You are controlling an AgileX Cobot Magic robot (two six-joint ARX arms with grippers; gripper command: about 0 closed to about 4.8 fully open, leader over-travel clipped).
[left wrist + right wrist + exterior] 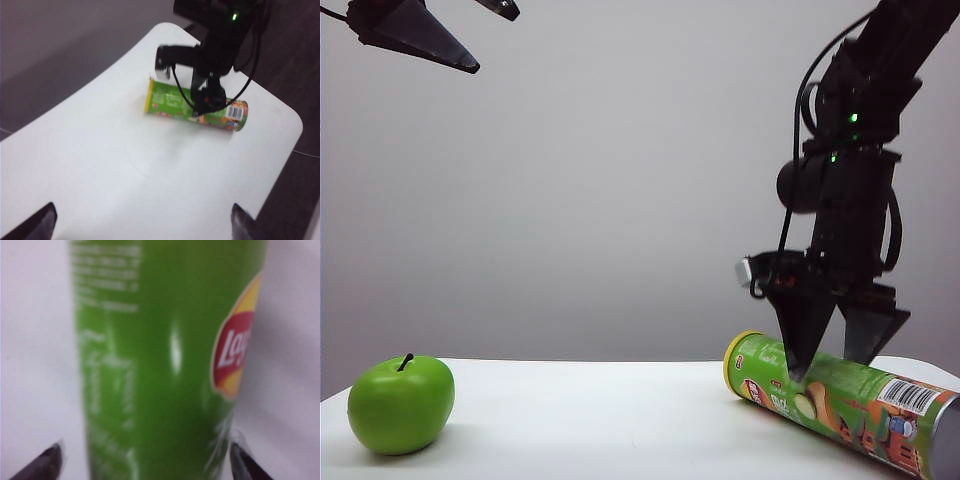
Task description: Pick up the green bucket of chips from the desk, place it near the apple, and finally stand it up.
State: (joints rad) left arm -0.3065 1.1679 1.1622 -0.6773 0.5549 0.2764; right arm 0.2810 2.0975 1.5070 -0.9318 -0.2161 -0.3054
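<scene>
The green bucket of chips (850, 400) lies on its side at the right of the white desk (600, 420), yellow lid toward the middle, barcode and silver base at the right edge. My right gripper (830, 368) points down over it, open, one finger on each side of the can near its middle. The right wrist view shows the green can (170, 340) filling the gap of the right gripper (147, 460), with a little space at each fingertip. The apple (402, 403) sits at the far left. High above it, my left gripper (492, 40) hangs open and empty.
From the left wrist view, the can (175, 100) and the right arm (215, 45) are far across the desk (100, 165), whose rounded edges drop off to dark floor. The left gripper (144, 215) holds nothing. A plain grey wall stands behind.
</scene>
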